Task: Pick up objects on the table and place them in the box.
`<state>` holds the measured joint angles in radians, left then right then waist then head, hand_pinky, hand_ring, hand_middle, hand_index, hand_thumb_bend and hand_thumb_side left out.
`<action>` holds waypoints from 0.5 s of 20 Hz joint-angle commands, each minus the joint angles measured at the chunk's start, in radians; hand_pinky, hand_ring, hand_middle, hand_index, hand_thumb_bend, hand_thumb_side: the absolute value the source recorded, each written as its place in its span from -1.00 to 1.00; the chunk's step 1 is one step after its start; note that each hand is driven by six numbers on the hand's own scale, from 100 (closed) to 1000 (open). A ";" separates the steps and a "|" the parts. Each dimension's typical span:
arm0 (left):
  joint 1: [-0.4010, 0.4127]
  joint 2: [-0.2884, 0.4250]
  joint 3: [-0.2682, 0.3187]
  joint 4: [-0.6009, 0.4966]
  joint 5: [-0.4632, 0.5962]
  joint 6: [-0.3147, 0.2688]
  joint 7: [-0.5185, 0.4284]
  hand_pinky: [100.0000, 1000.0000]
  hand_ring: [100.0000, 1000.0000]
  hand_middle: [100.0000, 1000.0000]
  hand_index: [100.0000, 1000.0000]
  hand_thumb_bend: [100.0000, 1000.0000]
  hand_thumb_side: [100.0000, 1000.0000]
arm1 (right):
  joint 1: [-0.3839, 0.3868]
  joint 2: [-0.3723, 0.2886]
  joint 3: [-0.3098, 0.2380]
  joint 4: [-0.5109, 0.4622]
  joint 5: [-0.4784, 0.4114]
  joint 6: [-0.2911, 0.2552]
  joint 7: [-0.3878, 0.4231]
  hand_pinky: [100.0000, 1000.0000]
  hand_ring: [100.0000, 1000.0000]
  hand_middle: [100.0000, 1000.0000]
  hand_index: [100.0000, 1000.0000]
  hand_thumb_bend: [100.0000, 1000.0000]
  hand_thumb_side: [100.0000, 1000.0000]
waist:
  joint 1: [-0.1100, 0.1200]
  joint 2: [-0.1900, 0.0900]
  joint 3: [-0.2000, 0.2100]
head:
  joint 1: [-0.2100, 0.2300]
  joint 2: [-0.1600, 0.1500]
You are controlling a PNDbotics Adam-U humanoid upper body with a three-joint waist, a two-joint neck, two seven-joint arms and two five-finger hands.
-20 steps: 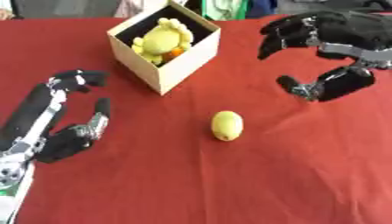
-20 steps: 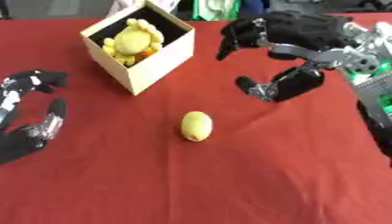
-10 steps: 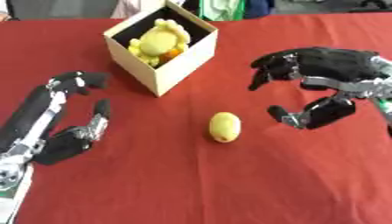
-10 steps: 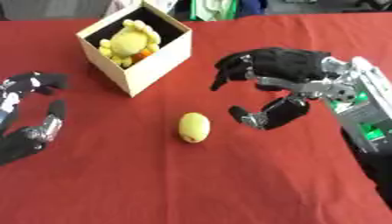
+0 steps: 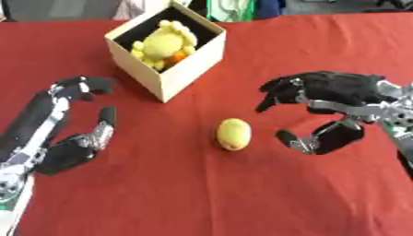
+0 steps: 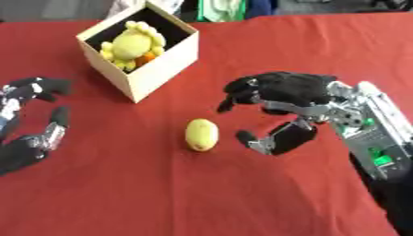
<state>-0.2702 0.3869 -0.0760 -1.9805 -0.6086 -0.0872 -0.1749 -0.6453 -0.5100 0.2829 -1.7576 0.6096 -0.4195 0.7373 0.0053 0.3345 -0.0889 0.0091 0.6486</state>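
A yellow lemon [image 5: 233, 133] lies alone on the red table [image 5: 202, 193], in front of the box. The cream cardboard box [image 5: 167, 50] stands open at the back left, holding a yellow plush toy [image 5: 164, 44] and something orange [image 5: 178, 56]. My right hand [image 5: 331, 94] is open just right of the lemon, fingers spread above and thumb [image 5: 322, 138] low, a small gap from the fruit. My left hand [image 5: 68, 138] rests open at the left, holding nothing.
The red cloth spreads wide in front of and to the right of the lemon. Coloured items and part of a person show beyond the far table edge [image 5: 242, 9].
My right hand has come down and to the left from beside the box toward the lemon. The lemon, box and left hand have kept their places.
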 commanded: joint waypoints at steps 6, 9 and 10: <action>-0.011 0.008 0.006 -0.020 -0.005 0.005 -0.005 0.33 0.45 0.27 0.68 -1.00 0.45 | 0.019 0.026 -0.024 -0.044 0.091 -0.032 -0.020 0.66 0.85 0.23 0.69 -1.00 -0.65 | -0.002 -0.016 0.000 | -0.004 -0.010; -0.010 0.006 0.006 -0.020 -0.007 0.006 -0.004 0.33 0.45 0.26 0.68 -1.00 0.45 | 0.029 0.047 -0.027 -0.051 0.127 -0.033 -0.051 0.65 0.85 0.23 0.70 -1.00 -0.66 | -0.002 -0.015 0.002 | -0.007 -0.012; -0.011 0.005 0.006 -0.020 -0.007 0.006 -0.004 0.33 0.45 0.26 0.68 -1.00 0.46 | 0.034 0.055 -0.026 -0.052 0.139 -0.034 -0.057 0.66 0.85 0.23 0.71 -1.00 -0.66 | -0.001 -0.014 0.003 | -0.008 -0.014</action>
<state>-0.2703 0.3857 -0.0760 -1.9805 -0.6096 -0.0828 -0.1791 -0.6021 -0.4522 0.2704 -1.7838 0.7312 -0.4455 0.6859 0.0044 0.3365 -0.0866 0.0048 0.6478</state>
